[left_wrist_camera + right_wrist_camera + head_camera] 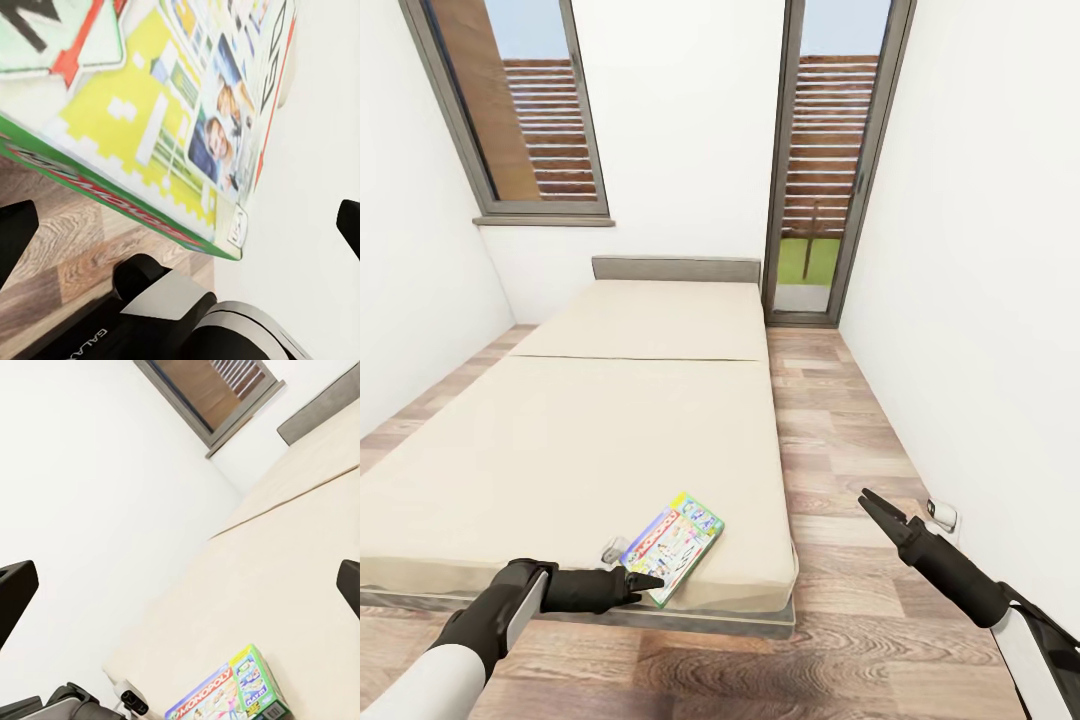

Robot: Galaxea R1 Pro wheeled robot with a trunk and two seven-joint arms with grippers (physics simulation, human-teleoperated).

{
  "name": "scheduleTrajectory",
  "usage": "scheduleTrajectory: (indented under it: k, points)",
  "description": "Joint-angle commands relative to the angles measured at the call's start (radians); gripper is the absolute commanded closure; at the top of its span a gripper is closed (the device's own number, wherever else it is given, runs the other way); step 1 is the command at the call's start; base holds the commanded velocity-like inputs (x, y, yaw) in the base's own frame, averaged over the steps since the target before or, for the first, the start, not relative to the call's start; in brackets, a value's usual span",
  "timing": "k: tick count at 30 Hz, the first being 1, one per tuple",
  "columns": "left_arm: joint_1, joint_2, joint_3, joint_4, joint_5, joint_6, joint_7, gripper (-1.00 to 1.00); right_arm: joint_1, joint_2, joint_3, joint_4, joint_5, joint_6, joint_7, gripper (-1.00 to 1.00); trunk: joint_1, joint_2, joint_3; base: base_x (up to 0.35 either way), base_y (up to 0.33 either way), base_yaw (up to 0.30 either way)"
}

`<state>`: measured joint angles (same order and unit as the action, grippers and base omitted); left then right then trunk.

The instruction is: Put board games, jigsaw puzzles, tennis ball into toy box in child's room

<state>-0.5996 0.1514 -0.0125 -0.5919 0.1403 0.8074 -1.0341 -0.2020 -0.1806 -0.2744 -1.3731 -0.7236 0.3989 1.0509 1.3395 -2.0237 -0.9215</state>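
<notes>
One board game (672, 545), a thin box with a green edge and a busy cartoon lid, lies flat on the beige bed (590, 440) near its front edge. My left gripper (646, 581) is open and level with the box's near corner, fingertips just short of it. In the left wrist view the board game (157, 112) looms close, its corner between my spread fingers (15, 232) of the left gripper (180, 229). My right gripper (876, 506) hangs open over the floor right of the bed. Through the right gripper (180, 585) I see the board game (232, 694) on the mattress.
The bed has a low grey headboard (676, 268) against the far white wall, between two tall dark-framed windows (830, 150). A strip of wood-plank floor (840, 440) runs along the bed's right side, beside a white wall.
</notes>
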Motion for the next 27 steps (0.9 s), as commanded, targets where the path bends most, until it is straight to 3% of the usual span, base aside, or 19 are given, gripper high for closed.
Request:
scheduleTrajectory:
  k: [1, 27]
  points:
    - [0.000, 0.000, -0.001, 0.000, 0.005, 0.007, 0.000, -1.00, 0.000, 0.000, 0.000, 0.000, -0.007, 0.009, 0.001, -1.00, 0.000, 0.000, -0.001, 0.000, -0.002, 0.000]
    - [-0.001, 0.000, -0.001, 0.000, 0.005, 0.007, 0.000, -1.00, 0.000, 0.000, 0.000, 0.000, -0.007, 0.010, 0.001, -1.00, 0.000, 0.000, -0.001, 0.034, 0.015, 0.000]
